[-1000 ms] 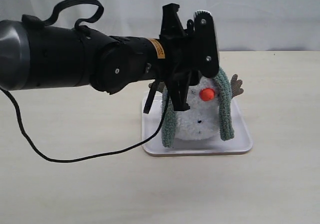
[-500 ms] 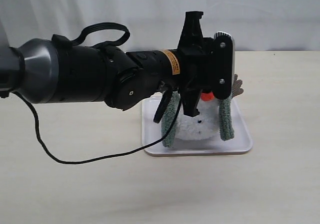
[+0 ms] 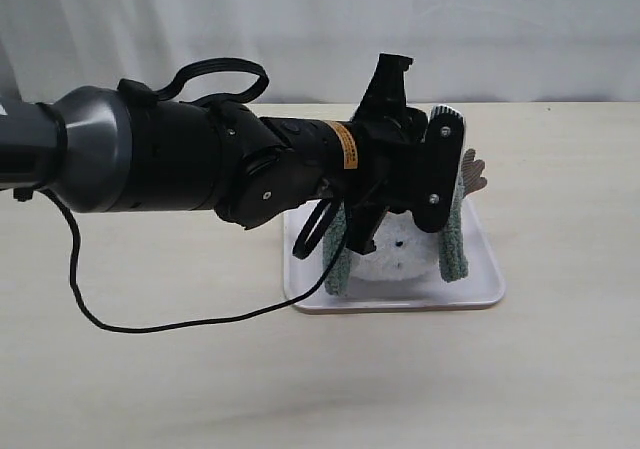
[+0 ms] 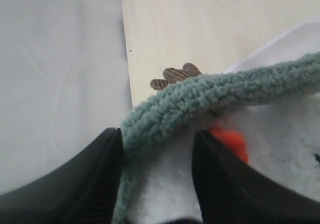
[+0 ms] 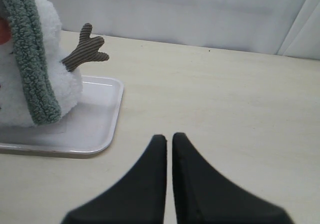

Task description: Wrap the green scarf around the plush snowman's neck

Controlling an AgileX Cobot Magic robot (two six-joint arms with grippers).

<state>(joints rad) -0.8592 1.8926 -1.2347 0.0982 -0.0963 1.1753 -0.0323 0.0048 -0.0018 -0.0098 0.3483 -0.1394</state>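
scarf: green scarf [image 4: 200,97] draped over plush snowman [image 3: 395,257] on white tray [image 3: 480,294], centre-right of exterior frame, tails hanging both sides | left end effector [image 4: 156,134]: jaws spread, straddling the scarf | right end effector [image 5: 169,136]: clenched, empty | handling: likely light, limp, fuzzy; pinch a hanging tail near its end

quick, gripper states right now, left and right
left gripper: open, green scarf running between its fingers, not clamped
right gripper: shut, holding nothing
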